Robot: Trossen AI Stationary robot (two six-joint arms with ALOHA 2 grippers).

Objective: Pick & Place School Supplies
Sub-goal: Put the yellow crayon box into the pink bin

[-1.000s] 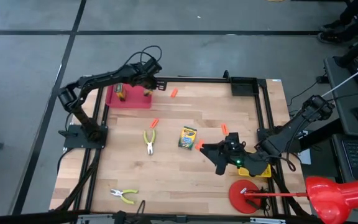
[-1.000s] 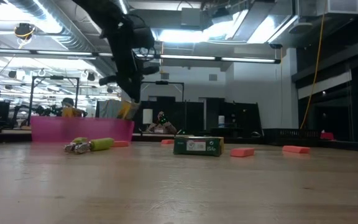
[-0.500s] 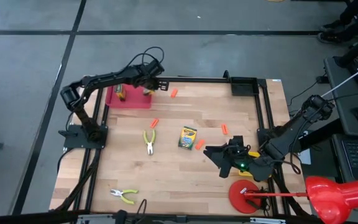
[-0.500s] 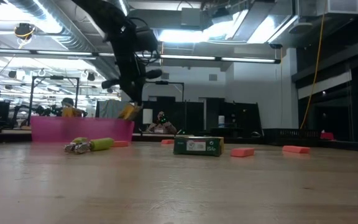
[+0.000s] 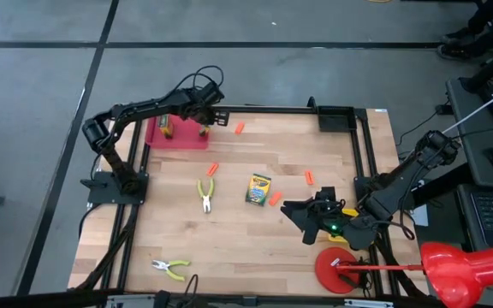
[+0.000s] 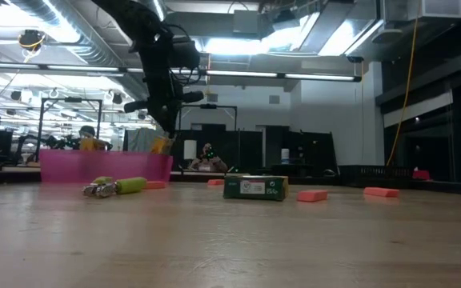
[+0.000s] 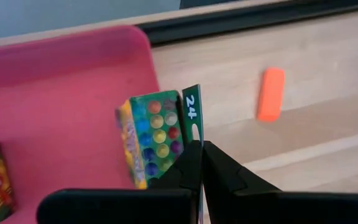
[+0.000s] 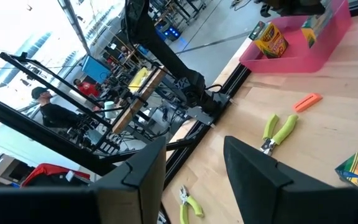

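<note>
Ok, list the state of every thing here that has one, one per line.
Left claw: shut on the open crayon box's flap, over the pink tray.
Open crayon box: lid open, crayons showing.
Right claw: open, empty.
Crayon box on table: closed, lying flat.

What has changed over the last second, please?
The right claw shifted very slightly toward the table's right edge. The left claw stayed over the pink tray, shut on an open crayon box's flap. Pliers and orange pieces stayed put.
</note>
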